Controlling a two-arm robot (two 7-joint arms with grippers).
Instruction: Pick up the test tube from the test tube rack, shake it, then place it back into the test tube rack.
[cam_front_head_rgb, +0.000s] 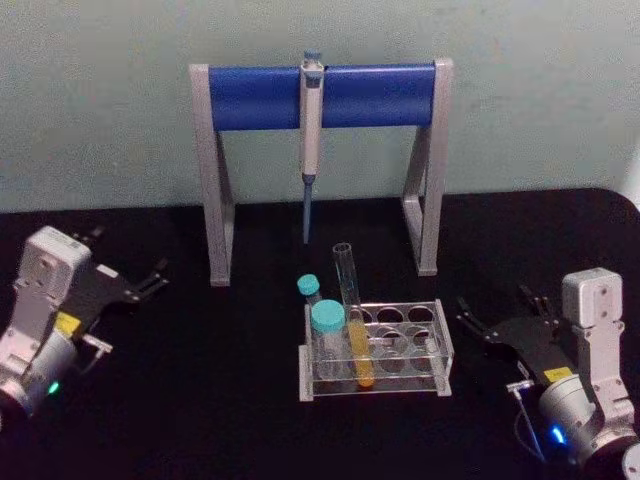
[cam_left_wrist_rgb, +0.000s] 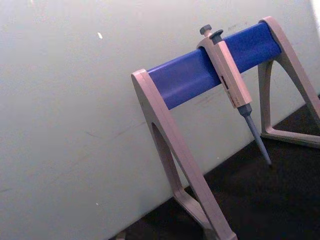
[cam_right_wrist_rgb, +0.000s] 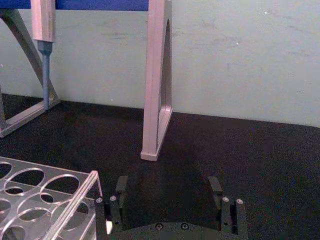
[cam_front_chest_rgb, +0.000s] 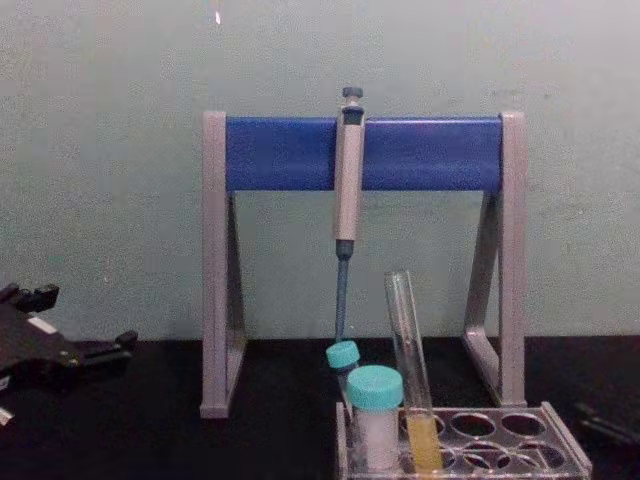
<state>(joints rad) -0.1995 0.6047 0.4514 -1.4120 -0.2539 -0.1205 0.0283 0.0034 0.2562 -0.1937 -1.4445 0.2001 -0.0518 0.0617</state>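
Pale green wall (cam_front_head_rgb: 520, 100) behind black table (cam_front_head_rgb: 200, 400).

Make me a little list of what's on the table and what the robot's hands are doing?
tube: tall glass test tube, yellow liquid at bottom, standing tilted in the rack
capped tubes: two teal-capped tubes at the rack's left end
pipette: hangs on the blue stand, tip down
left gripper: resting left of the stand, away from the rack, jaws open
right gripper: right of the rack, jaws open, holding nothing
table: black
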